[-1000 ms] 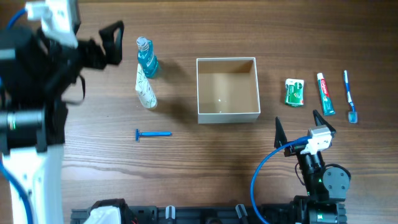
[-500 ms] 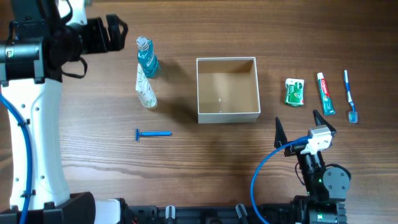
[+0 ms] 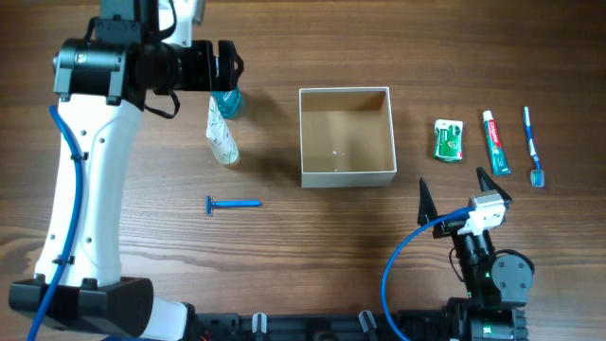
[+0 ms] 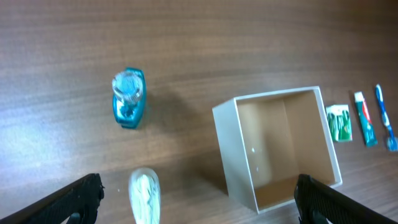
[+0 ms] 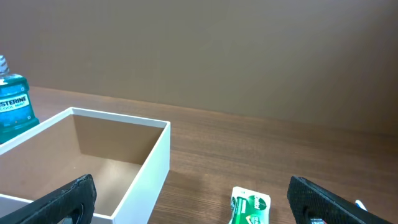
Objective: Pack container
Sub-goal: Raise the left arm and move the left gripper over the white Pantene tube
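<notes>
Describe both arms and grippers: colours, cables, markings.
The left arm has white shell links, black joint housings and a blue cable running along it. The right arm is black, with a white wrist block and a looping blue cable. The left gripper and right gripper have black tapered fingers. No markings are readable.

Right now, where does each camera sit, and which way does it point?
Overhead: above the table, looking straight down on the container; left arm and right arm both show.
Left wrist: high up, looking down on the mouthwash bottle and container; open left jaws edge the bottom corners.
Right wrist: low, looking level across the table at the container's wall; open right jaws likewise.
Shared: both wrist views show container, bottle and green packet.
</notes>
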Controlling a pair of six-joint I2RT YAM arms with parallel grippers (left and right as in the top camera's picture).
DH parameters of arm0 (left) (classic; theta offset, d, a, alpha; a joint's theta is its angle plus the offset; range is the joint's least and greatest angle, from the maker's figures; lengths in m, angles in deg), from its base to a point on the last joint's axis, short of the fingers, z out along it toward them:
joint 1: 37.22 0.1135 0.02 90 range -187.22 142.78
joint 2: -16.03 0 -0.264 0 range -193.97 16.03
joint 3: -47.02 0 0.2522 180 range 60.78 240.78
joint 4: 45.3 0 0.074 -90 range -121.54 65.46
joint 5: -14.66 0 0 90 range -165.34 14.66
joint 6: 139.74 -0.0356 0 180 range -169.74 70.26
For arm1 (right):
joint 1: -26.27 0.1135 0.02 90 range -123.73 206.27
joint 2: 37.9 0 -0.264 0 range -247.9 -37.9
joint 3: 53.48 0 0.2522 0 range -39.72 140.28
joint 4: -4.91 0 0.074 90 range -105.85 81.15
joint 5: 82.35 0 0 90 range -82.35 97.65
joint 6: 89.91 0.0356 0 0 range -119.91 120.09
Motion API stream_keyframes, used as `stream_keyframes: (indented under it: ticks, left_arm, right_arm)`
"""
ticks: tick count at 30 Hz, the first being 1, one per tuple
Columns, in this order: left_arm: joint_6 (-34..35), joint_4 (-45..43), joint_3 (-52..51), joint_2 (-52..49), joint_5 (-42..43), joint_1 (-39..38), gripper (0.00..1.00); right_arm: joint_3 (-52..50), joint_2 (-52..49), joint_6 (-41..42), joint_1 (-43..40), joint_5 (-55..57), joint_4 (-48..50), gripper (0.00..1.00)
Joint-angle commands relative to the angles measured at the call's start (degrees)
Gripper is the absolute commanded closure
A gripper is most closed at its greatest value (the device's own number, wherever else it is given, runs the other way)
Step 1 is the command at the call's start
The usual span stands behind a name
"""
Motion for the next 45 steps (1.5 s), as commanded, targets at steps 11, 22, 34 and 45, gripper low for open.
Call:
stream_keyframes:
  ticks: [11,22,34,45]
  left_arm:
    - [20.15,7.61,0.96,-2.60,-12.15,0.09,0.00]
    - [19.65,11.06,0.92,-7.37,-10.84,0.11,0.00]
    - [5.33,15.19,0.85,-7.87,-8.92,0.09,0.00]
    - [5.27,15.19,0.85,-13.94,-8.92,-0.02,0.00]
  right_arm:
    - [-0.07,0.31,0.42,-0.09,0.70,0.20,0.00]
    - [-0.07,0.31,0.44,-0.09,0.70,0.20,0.00]
    - [-0.07,0.31,0.44,-0.09,0.70,0.20,0.00]
    - [-0.07,0.31,0.44,-0.09,0.70,0.20,0.00]
